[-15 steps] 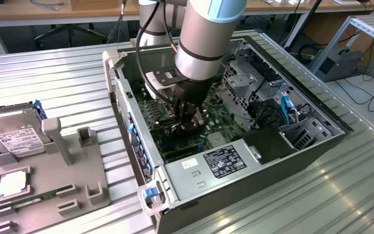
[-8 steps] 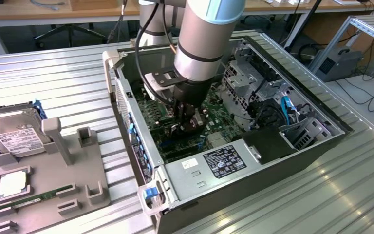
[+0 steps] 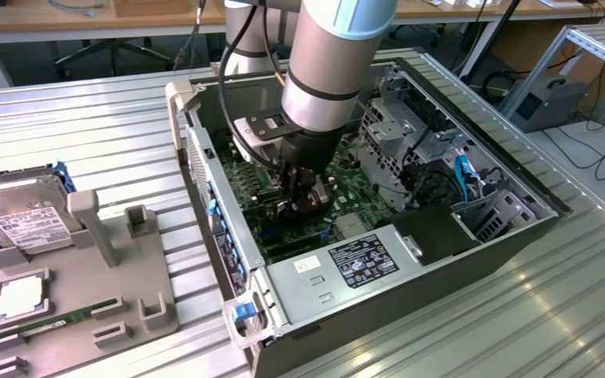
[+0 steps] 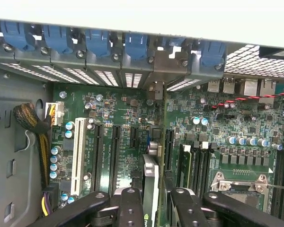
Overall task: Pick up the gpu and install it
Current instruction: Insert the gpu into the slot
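The gpu (image 4: 150,182) stands on edge, thin and dark, down among the motherboard's (image 4: 118,118) slots, bracket toward the case's rear wall.

We see the gripper (image 4: 151,208) low inside the open computer case (image 3: 513,177), its fingers (image 4: 130,208) straddling the gpu (image 4: 150,187) standing edge-on between them. Empty black expansion slots (image 4: 114,156) lie just outside one finger, memory sticks (image 4: 185,163) just outside the other. Ahead of the fingertips, blue slot latches (image 4: 97,40) and the case wall close off the way.

Ext cam high, oblique; wrist cam close; both see motherboard (image 3: 281,206).
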### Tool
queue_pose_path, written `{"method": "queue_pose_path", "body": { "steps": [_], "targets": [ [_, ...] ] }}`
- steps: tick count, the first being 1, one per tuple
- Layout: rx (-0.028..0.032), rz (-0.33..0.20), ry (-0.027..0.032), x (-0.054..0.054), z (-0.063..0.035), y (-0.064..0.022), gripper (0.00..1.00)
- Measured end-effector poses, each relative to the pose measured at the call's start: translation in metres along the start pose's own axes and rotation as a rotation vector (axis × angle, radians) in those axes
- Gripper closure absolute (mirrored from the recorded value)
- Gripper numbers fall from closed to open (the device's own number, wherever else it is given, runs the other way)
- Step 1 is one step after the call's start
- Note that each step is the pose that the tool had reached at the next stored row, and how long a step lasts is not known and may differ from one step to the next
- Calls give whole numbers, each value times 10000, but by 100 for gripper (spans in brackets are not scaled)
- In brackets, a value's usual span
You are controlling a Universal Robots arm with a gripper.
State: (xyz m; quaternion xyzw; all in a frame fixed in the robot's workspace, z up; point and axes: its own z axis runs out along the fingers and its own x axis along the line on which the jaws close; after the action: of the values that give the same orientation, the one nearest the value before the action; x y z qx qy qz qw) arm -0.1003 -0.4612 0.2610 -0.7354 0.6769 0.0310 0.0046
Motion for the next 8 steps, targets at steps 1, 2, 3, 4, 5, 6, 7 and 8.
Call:
{"method": "queue_pose_path", "body": {
  "steps": [1,2,3,4,5,6,7,8],
  "targets": [
    [0,0,0,0,0,0,73],
    [0,0,0,0,0,0,73],
    [-1,0,2,0,1,0,73],
    [5,-1,-3,0,19,-2,73],
    [2,-1,-4,1,24,-1,73],
    [0,0,0,1,22,0,73],
    [1,0,-1,1,23,0,73],
    [0,0,0,1,22,0,73]
  ]
}}
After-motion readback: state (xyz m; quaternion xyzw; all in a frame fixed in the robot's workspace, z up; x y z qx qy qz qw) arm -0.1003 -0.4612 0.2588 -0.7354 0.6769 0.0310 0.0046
